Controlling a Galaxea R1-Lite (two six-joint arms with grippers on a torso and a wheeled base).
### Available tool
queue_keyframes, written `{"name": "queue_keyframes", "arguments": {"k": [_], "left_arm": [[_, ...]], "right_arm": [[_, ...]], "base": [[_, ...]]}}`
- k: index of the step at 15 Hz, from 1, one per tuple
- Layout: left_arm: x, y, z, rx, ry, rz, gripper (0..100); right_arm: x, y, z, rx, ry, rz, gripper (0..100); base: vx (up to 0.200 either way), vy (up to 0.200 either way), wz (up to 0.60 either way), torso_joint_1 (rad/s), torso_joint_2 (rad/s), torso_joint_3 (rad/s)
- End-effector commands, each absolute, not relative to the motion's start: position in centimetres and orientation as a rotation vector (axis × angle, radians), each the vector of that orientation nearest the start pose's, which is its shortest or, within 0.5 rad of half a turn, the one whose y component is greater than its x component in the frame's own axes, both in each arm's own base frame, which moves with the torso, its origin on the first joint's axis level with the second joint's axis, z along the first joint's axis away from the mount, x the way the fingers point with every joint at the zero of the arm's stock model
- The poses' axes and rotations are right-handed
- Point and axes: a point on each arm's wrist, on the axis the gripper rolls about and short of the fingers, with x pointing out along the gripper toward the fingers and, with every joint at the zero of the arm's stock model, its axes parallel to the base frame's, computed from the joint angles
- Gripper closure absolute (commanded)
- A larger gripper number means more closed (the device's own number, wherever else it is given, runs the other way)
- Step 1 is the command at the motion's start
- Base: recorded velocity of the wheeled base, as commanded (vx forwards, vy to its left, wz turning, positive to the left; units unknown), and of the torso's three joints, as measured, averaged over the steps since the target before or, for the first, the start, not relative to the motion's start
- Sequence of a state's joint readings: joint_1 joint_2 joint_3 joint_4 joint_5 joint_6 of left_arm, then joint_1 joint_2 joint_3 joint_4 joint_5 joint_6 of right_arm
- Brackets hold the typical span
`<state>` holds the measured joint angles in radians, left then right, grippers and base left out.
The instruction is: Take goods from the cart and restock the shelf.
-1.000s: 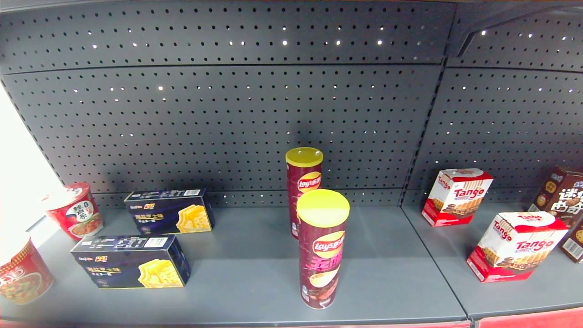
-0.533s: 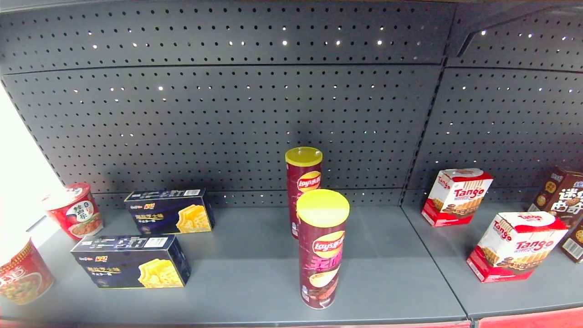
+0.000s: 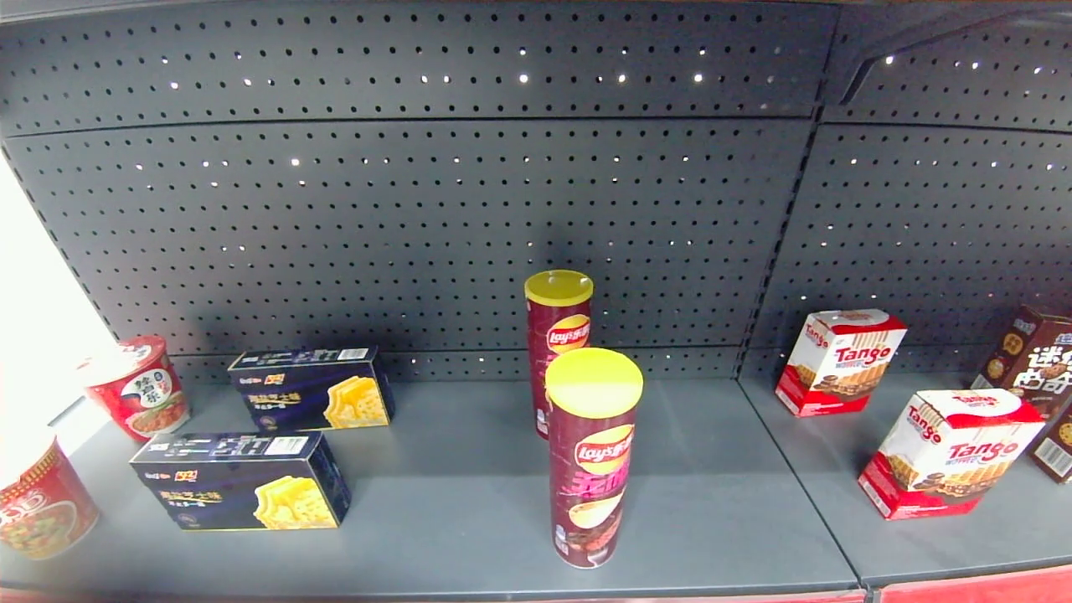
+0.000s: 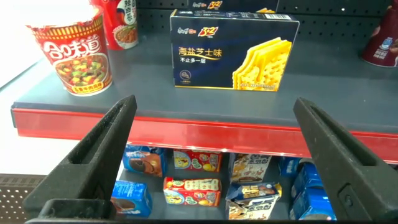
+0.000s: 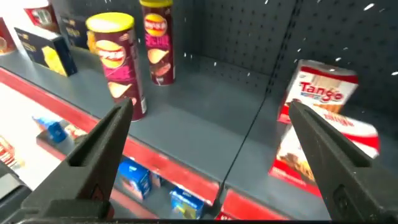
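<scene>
only right gripper moved, left gripper [image 4: 214, 106] & right gripper [image 5: 209, 111] spread apart, empty, front chip can [image 3: 592, 456] blocks rear can [image 3: 559, 322]

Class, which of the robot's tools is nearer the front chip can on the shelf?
Right. The right tool faces the front chip can from before the shelf; the left tool sits farther off, before the front cracker box.

Dark perforated back wall [image 3: 419, 226]
</scene>
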<state>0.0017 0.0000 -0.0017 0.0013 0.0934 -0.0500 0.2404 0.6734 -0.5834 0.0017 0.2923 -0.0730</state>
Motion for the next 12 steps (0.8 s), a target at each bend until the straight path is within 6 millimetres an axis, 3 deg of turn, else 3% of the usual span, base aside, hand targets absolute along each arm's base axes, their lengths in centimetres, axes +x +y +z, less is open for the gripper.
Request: {"name": "queue_keyframes", "arguments": {"k": [1, 2, 4, 8, 12], "left_arm": [[-2.3, 0.2, 7.6, -0.051, -0.002, 0.095, 0], [-2.3, 0.2, 7.6, -0.051, -0.002, 0.095, 0], [-2.3, 0.2, 7.6, -0.051, -0.002, 0.095, 0], [-2.3, 0.2, 7.6, -0.051, -0.002, 0.095, 0], [-2.3, 0.2, 7.6, -0.051, -0.002, 0.095, 0]], "right_arm": [[11.3, 4.6, 23.9, -0.087, 0.223, 0.571, 0], [13.7, 6.1, 23.8, -0.096, 0.233, 0.55, 0], [15.5, 8.1, 23.6, -0.099, 0.251, 0.552, 0], [16.2, 11.5, 22.2, -0.082, 0.314, 0.598, 0], [17.5, 13.1, 19.3, -0.011, 0.452, 0.439, 0]], "base": [[0.0, 0.0, 0.0, 0.0, 0.0, 0.0], [0.0, 0.0, 0.0, 0.0, 0.0, 0.0], [0.0, 0.0, 0.0, 0.0, 0.0, 0.0], [0.0, 0.0, 0.0, 0.0, 0.0, 0.0], [0.0, 0.0, 0.0, 0.0, 0.0, 0.0]]}}
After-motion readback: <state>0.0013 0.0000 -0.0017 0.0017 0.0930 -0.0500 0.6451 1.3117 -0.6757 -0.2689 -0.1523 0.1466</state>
